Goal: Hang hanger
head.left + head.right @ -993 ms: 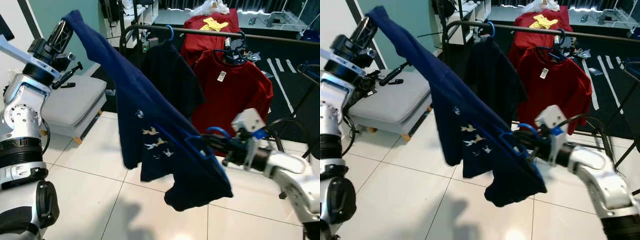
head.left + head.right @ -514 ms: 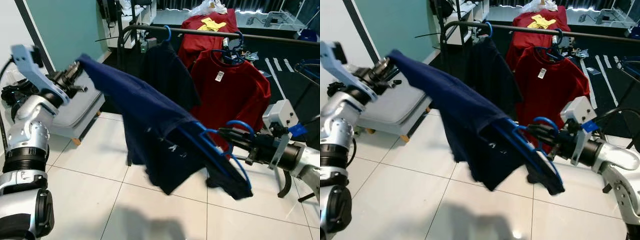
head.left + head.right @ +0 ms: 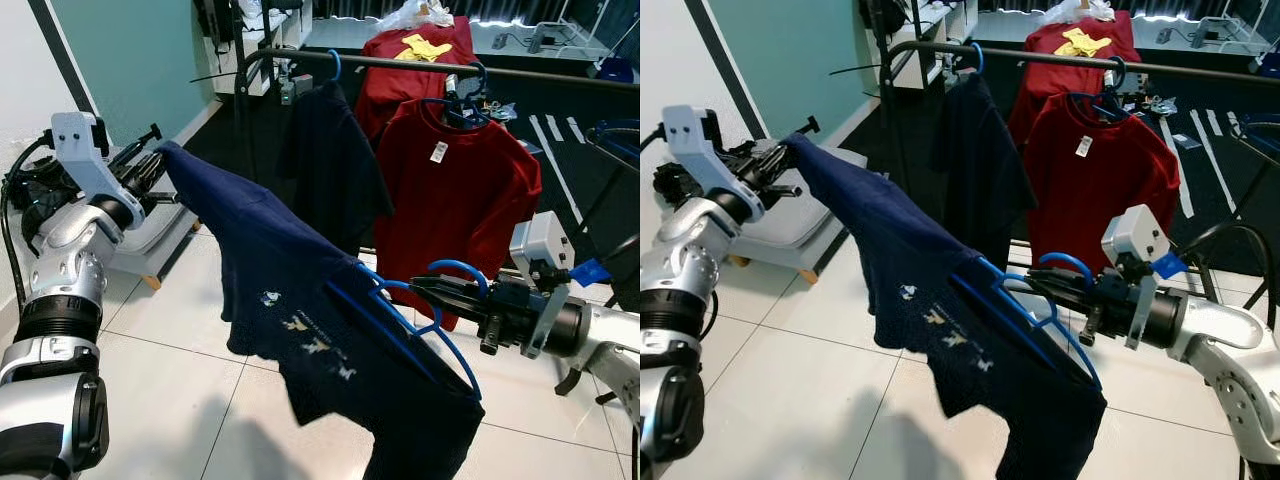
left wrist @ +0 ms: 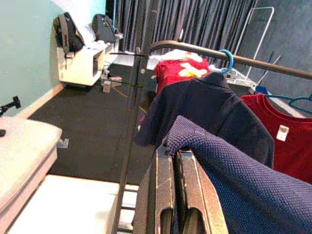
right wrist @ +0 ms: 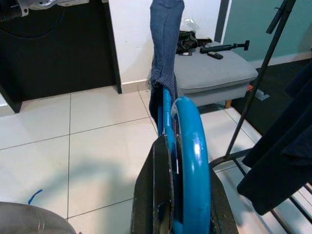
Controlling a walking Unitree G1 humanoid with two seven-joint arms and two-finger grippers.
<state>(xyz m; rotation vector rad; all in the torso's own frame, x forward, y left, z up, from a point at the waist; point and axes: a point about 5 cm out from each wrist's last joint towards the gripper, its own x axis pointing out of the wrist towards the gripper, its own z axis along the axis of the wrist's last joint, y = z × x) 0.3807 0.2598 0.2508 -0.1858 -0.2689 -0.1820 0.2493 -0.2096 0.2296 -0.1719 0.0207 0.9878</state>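
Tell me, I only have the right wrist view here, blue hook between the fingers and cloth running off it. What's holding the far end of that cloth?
Observer: The left gripper, shut on a corner of the navy shirt, raised at the robot's left.
Operator: Is the shirt on the hanger?
Observer: Partly; the blue hanger runs under the cloth, which sags toward the floor.
Operator: Where's the rail?
Observer: The black rail is ahead, beyond the right gripper, carrying a dark shirt and a red shirt.
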